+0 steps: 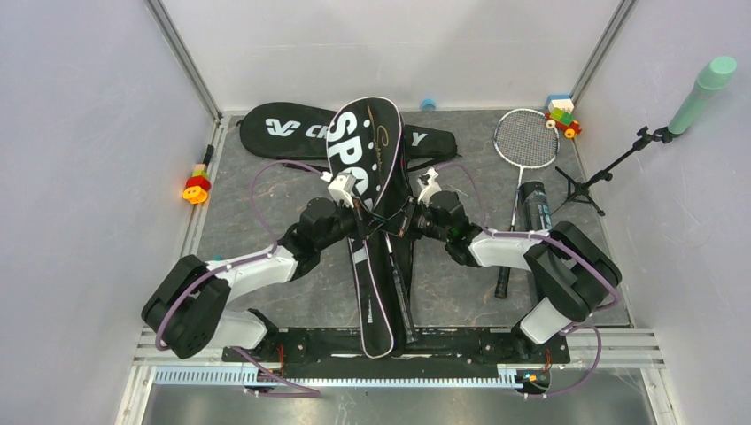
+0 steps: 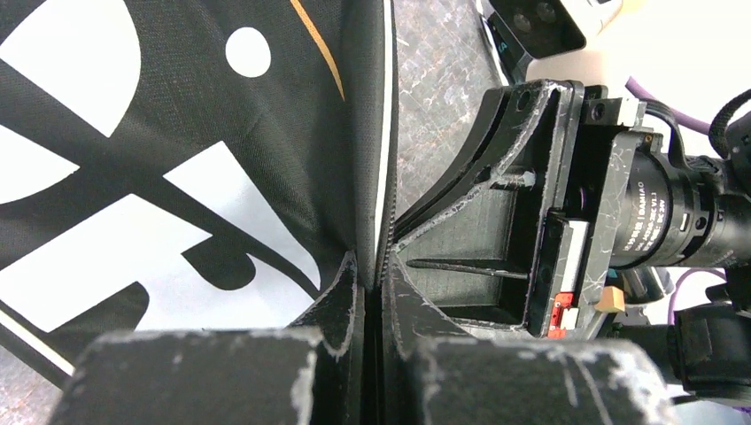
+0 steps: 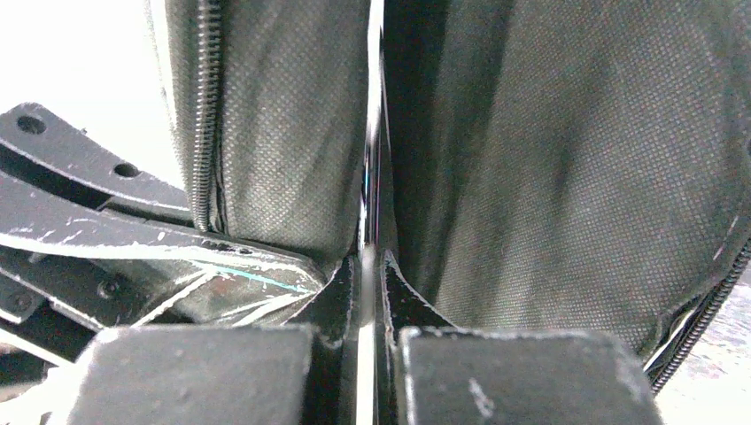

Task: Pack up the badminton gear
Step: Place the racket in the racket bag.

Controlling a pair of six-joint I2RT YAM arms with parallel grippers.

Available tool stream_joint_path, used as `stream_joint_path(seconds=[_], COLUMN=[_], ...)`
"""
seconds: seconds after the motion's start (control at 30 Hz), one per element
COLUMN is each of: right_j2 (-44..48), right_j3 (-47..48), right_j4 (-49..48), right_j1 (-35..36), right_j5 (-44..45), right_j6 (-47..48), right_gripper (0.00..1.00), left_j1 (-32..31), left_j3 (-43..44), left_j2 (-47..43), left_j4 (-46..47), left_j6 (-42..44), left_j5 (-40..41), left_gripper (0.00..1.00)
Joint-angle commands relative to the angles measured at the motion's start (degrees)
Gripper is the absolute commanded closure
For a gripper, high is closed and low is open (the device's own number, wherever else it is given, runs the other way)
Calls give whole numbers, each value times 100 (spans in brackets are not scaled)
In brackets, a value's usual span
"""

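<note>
The black "SPORT" racket bag (image 1: 363, 142) lies lengthwise down the middle of the mat, its middle raised between both grippers. My left gripper (image 1: 361, 212) (image 2: 376, 266) is shut on the bag's zip edge (image 2: 383, 159). My right gripper (image 1: 411, 218) (image 3: 370, 257) is shut on a thin shiny strip standing between the bag's two grey inner walls (image 3: 531, 159). A racket handle (image 1: 400, 297) lies along the bag's open side. The "CROSSWAY" bag (image 1: 283, 131) lies flat behind. A second racket (image 1: 526, 137) and the black tube (image 1: 535, 205) lie to the right.
A mint-green microphone on a black stand (image 1: 673, 119) stands at the right wall. Toy blocks sit at the left edge (image 1: 196, 184) and back right corner (image 1: 561, 115). A small blue object (image 1: 428, 104) rests by the back wall. My right wrist fills the right side of the left wrist view (image 2: 655, 204).
</note>
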State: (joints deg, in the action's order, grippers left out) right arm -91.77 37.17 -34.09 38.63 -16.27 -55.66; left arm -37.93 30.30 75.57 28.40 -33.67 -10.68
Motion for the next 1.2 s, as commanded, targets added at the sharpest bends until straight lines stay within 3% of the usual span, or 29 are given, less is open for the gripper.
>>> stream_joint_path(seconds=[0.0, 0.1, 0.2, 0.3, 0.37, 0.47, 0.57, 0.67, 0.77, 0.8, 0.83, 0.97, 1.17], right_j2=[304, 128, -139, -414, -625, -872, -788, -461, -9, 204, 348, 940, 2055], right_j3=[665, 380, 225, 285, 507, 556, 347, 254, -70, -75, -16, 50, -17], right_j4=[-1539, -2273, -3019, -3469, -3266, -3312, -3195, -2381, -1703, -1183, -778, 784, 2595], right_j1=[-130, -5, 82, 292, 379, 373, 313, 277, 306, 308, 302, 301, 303], right_j5=[2063, 3143, 3594, 4259, 4527, 4203, 3507, 2584, 2376, 2306, 2165, 1709, 2155], right_j6=[-328, -389, -510, -303, -303, -310, 192, 911, 1958, 2258, 2660, 3335, 3941], right_gripper=[100, 100, 100, 100, 100, 100, 100, 79, 58, 52, 46, 33, 7], left_j1=[-765, -959, -1111, -1163, -1170, -1164, -1164, -1155, -1137, -1137, -1137, -1084, -852], left_j3=[-227, -510, -823, -828, -695, -574, -113, 324, 751, 948, 1098, 1666, 2070], left_j2=[177, 333, 673, 1063, 1221, 1201, 817, 482, 375, 332, 305, 460, 770], left_j4=[513, 1795, 3495, 4199, 3976, 3612, 1791, 574, 35, -324, -716, -1374, -1856], left_j6=[-564, -1069, -1901, -2367, -2407, -2297, -2027, -2027, -1959, -984, -786, -475, -385], left_j5=[-1523, -1996, -2292, -2421, -2440, -2278, -1408, -477, -194, 147, 486, 1219, 1868], left_gripper=[95, 95, 97, 98, 98, 98, 98, 98, 98, 98, 98, 98, 98])
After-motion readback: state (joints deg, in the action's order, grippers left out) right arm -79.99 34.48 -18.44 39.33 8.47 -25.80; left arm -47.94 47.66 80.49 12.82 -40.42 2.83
